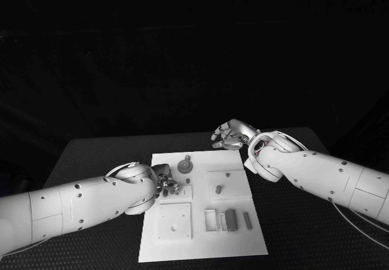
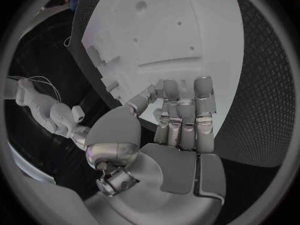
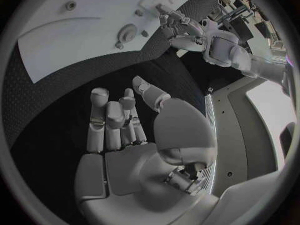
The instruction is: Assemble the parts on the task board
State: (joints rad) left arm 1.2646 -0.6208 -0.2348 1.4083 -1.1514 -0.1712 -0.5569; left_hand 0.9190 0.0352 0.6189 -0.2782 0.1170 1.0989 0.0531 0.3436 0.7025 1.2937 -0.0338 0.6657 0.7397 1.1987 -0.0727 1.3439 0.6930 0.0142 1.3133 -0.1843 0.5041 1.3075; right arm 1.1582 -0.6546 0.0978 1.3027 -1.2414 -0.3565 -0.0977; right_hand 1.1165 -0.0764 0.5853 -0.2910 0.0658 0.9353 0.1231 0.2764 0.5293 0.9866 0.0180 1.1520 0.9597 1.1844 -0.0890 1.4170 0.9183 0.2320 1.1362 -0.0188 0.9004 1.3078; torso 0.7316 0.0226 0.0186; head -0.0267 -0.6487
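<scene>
The white task board (image 1: 203,247) lies in the middle of the black table. A round grey part (image 1: 185,166) sits near its far edge, a small peg (image 1: 218,189) stands on a raised square at centre right, and dark blocks (image 1: 232,219) lie in slots further forward. My left hand (image 1: 166,183) hovers over the board's left side, fingers (image 2: 182,116) stretched toward the board (image 2: 187,30) with a small part gripped in them. My right hand (image 1: 229,136) hangs above the bare table beyond the board's far right corner, fingers (image 3: 107,119) loosely bent and empty. The right wrist view has the board (image 3: 81,30) and round part (image 3: 128,33).
A raised square plate (image 1: 174,221) occupies the board's near left. Black table (image 1: 97,157) surrounds the board on all sides. My left hand (image 3: 180,27) also appears in the right wrist view, beside the board's edge.
</scene>
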